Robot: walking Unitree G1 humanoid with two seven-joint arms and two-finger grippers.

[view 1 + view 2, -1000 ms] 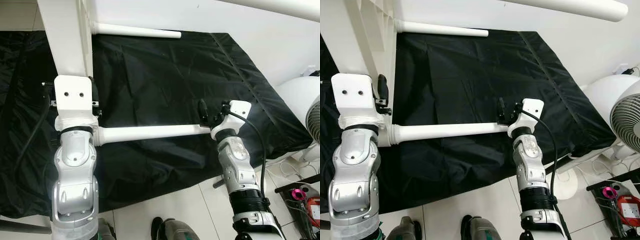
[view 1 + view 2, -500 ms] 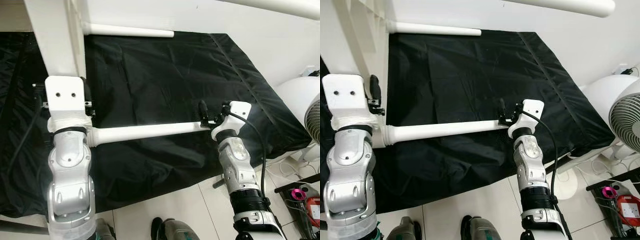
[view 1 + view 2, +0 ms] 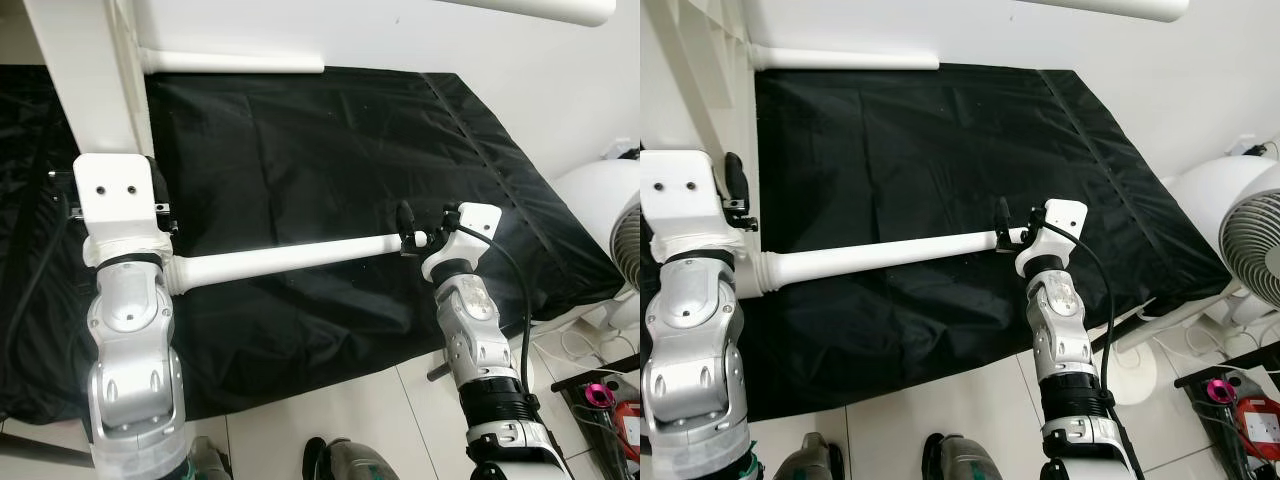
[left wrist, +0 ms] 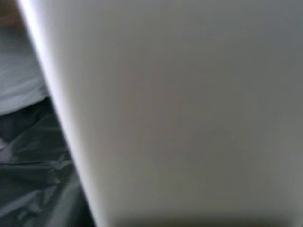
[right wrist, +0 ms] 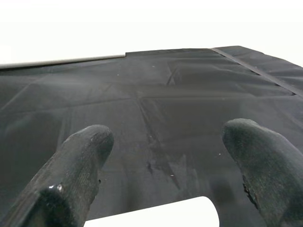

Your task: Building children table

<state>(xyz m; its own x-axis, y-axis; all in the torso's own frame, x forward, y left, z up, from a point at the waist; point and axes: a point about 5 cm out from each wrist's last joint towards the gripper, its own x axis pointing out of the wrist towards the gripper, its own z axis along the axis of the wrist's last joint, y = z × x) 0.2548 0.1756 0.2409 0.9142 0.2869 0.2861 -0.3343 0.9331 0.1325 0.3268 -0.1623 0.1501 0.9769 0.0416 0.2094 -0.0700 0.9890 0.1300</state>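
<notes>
The left tool [image 3: 150,195] sits against a broad white table panel [image 3: 85,80] that rises steeply directly above it. In the left wrist view a blurred white surface lies directly ahead; whether the fingers of this tool are apart or together cannot be told.

A white table leg [image 3: 290,257] runs from just beside the left wrist across to the right tool [image 3: 408,230]. Its flared end lies at the left wrist, seated in the panel. Its rounded end lies between the fingers [image 5: 78,161] of the right tool, which stand apart on either side of it with a visible gap, not clamped.

Beyond both tools, a second white leg [image 3: 230,62] runs out from the panel over the black sheet [image 3: 330,150] covering the work table. A third white bar [image 3: 530,8] crosses the view high above the right tool.

Assessment: assembly appears to be well advanced. The whole table is being moved. At least one further leg is already fitted. No finished, standing table is visible.
</notes>
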